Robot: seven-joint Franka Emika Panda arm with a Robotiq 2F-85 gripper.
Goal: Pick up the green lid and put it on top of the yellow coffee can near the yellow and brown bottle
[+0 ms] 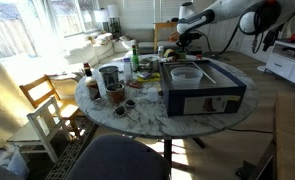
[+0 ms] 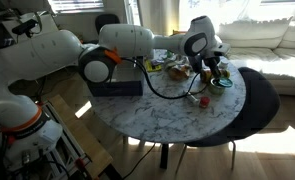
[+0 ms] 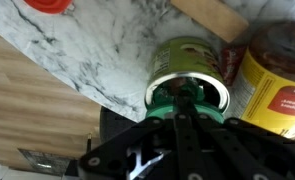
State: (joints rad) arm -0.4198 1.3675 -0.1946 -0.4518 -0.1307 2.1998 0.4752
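In the wrist view my gripper [image 3: 187, 100] is shut on the green lid [image 3: 165, 100], pinching it at the middle. The lid sits on or just above the white-rimmed mouth of a yellow-green can [image 3: 192, 55]; I cannot tell whether they touch. To the right, close beside it, stands a bottle with a yellow label and brown contents. In both exterior views the gripper [image 1: 180, 40] [image 2: 209, 62] hangs over the cluttered side of the round marble table [image 1: 157, 112]. The yellow and brown bottle can be made out beside the gripper in the second exterior view.
A red lid [image 3: 49, 4] [image 2: 203, 99] lies on the marble near the table edge. A wooden piece [image 3: 212, 12] lies beyond the can. A large blue box [image 1: 202, 88] [image 2: 115, 85] fills one side of the table. A wooden chair [image 1: 49, 105] and a dark chair [image 2: 262, 95] stand nearby.
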